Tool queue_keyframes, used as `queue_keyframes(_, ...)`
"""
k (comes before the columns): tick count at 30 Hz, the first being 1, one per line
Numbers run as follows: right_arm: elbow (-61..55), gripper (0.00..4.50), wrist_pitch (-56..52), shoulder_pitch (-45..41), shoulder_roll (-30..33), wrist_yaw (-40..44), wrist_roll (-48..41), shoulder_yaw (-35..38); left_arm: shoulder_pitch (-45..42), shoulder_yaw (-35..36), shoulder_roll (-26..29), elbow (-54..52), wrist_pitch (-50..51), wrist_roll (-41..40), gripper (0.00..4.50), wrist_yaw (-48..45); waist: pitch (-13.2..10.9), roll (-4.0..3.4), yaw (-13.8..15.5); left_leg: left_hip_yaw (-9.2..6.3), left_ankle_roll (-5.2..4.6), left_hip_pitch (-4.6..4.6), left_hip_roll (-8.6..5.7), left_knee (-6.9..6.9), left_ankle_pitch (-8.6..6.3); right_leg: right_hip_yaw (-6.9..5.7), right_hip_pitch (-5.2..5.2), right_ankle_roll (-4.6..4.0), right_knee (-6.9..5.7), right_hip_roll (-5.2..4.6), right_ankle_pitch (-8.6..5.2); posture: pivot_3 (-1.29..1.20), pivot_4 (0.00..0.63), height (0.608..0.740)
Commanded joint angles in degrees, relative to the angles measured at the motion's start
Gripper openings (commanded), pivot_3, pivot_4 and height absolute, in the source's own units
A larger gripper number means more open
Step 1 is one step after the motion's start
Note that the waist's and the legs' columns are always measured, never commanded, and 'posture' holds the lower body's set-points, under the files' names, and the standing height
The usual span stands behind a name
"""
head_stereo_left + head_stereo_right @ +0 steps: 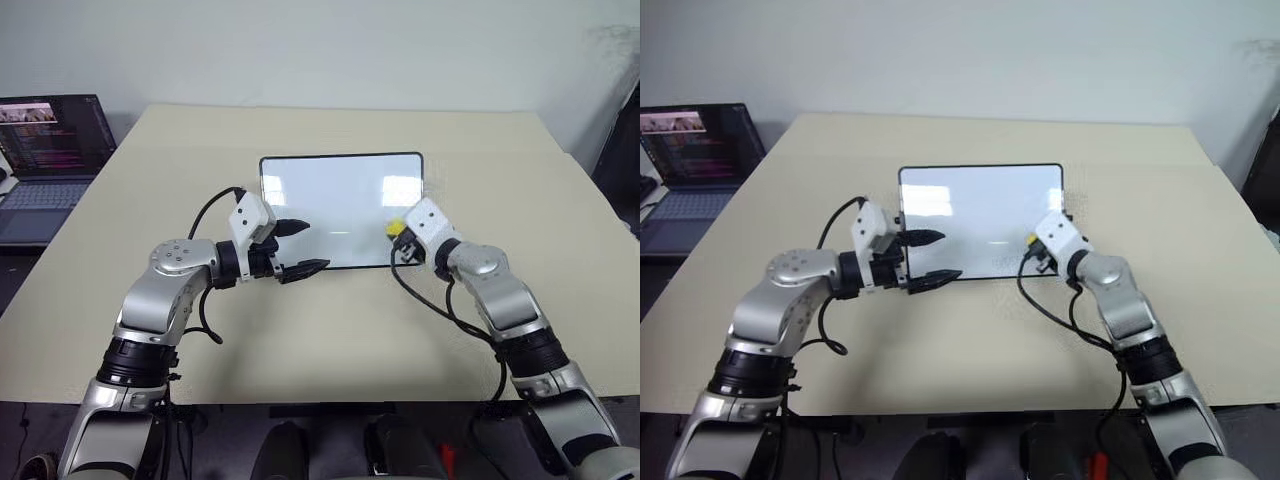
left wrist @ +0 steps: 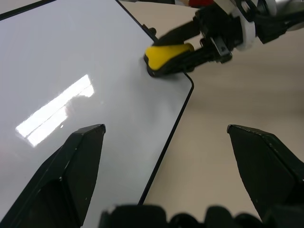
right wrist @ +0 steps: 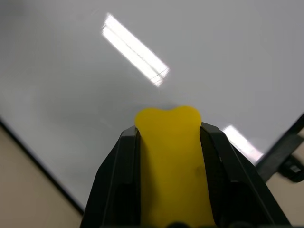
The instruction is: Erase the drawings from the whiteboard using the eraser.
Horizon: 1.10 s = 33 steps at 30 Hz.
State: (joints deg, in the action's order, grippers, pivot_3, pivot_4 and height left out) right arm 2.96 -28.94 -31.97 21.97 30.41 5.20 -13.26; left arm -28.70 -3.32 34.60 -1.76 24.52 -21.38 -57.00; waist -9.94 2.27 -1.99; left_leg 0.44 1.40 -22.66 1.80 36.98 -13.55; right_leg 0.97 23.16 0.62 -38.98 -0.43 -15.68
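Clearly soft and light, the small yellow oblong eraser (image 2: 167, 57) dents between the right gripper (image 1: 399, 236)'s clamped fingers at the glossy black-framed whiteboard (image 1: 330, 200)'s near right corner. Left gripper (image 1: 300, 248) spread, empty.

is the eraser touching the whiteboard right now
Touching. In the left wrist view the eraser, clamped in the right gripper, sits with its dark underside flat on the whiteboard near its corner, no gap showing.

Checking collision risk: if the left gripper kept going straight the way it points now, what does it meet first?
Probably the whiteboard: the open left gripper points across its near edge. Farther along sit the eraser and the right gripper holding it. Height above the board is unclear.
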Motion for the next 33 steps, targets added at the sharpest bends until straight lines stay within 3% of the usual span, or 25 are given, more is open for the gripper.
queue_keyframes(1, 2.91, 1.31, -1.43, -0.01, -0.92, -2.54, 0.97, 0.74, -0.59, 1.01, 0.4, -2.16, -0.23, -0.62, 4.5, -0.2, 0.0, 0.0, -0.11, 0.01, 0.0, 0.04, 0.02, 0.0, 0.0, 0.02, 0.0, 0.0, -0.02, 0.0, 0.01, 0.0, 0.15, 0.74)
queue_keyframes(7, 4.79, 1.31, 2.94, -3.24, -2.98, -7.91, 1.05, 3.85, 0.08, 1.4, 0.61, -2.81, 0.23, -0.8, 4.5, 0.17, -0.01, -0.01, -0.07, -0.03, -0.01, 0.08, 0.05, 0.0, 0.01, 0.0, 0.0, -0.06, -0.03, 0.04, 0.07, 0.0, 0.15, 0.74)
queue_keyframes(13, 1.4, 1.31, 0.15, -0.33, -3.17, -3.74, -0.82, 1.74, 2.0, 2.2, 0.75, -4.62, 0.89, -1.18, 4.5, 1.0, -0.01, -0.01, -0.03, 0.02, -0.01, -0.02, 0.06, -0.03, 0.01, 0.03, 0.04, -0.07, 0.04, 0.03, 0.05, 0.0, 0.15, 0.74)
queue_keyframes(19, -7.28, 1.31, -2.1, 2.2, -4.18, -5.29, -4.08, 6.95, 4.89, 3.66, 1.42, -7.37, 1.86, -1.73, 4.5, 2.17, -0.06, -0.09, 0.07, -0.03, -0.01, -0.08, 0.09, -0.05, 0.01, -0.02, 0.09, -0.09, 0.05, -0.03, 0.03, 0.0, 0.15, 0.74)
queue_keyframes(27, -29.58, 1.31, -13.06, 16.0, -0.39, -5.31, -9.91, 16.99, 8.39, 4.97, 1.81, -11.52, 2.7, -3.52, 4.5, 2.54, -0.11, -0.16, 0.69, -0.14, 0.11, -0.35, -0.03, -0.15, -0.08, -0.14, 0.25, 0.0, 0.12, -0.14, -0.12, 0.0, 0.15, 0.74)
queue_keyframes(33, -32.33, 1.31, -15.55, 21.95, -1.45, -9.83, -10.19, 20.45, 6.67, 2.51, 1.56, -11.84, 2.1, -4.17, 4.5, 0.02, -0.12, -0.16, 0.3, -0.08, 0.21, -0.3, -0.06, -0.13, -0.16, -0.09, 0.24, 0.07, 0.11, -0.21, -0.2, 0.0, 0.15, 0.74)
